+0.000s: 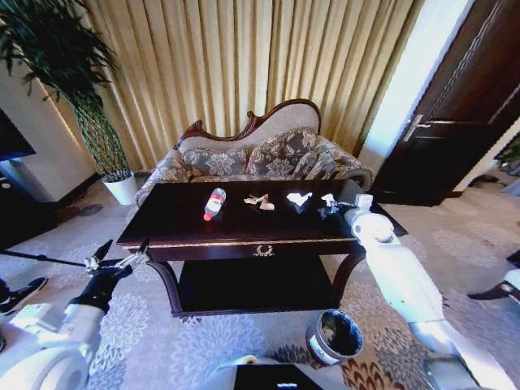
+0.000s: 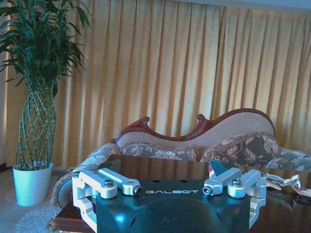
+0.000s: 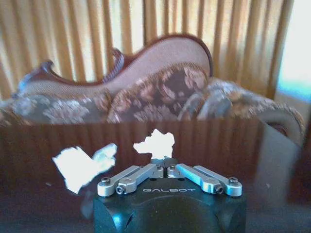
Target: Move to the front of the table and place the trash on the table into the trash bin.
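On the dark glossy table (image 1: 187, 231) lie a clear bottle (image 1: 214, 203) with a red label, tan scraps (image 1: 260, 202) and a crumpled white paper wad (image 1: 299, 198). My right gripper (image 1: 327, 211) reaches over the table's right part. Its fingers (image 3: 164, 162) are shut, and a second white paper wad (image 3: 155, 143) sticks out from their tips. The other wad (image 3: 80, 165) lies beside it on the table (image 3: 43, 145). My left gripper (image 1: 123, 249) hangs open off the table's front left corner, holding nothing (image 2: 170, 187). The grey trash bin (image 1: 334, 336) stands on the carpet below the table's front right.
A patterned sofa (image 1: 260, 154) stands right behind the table, with gold curtains behind it. A tall plant in a white pot (image 1: 123, 188) is at the back left and a dark door (image 1: 463, 106) at the right. The table has a lower shelf (image 1: 252, 284).
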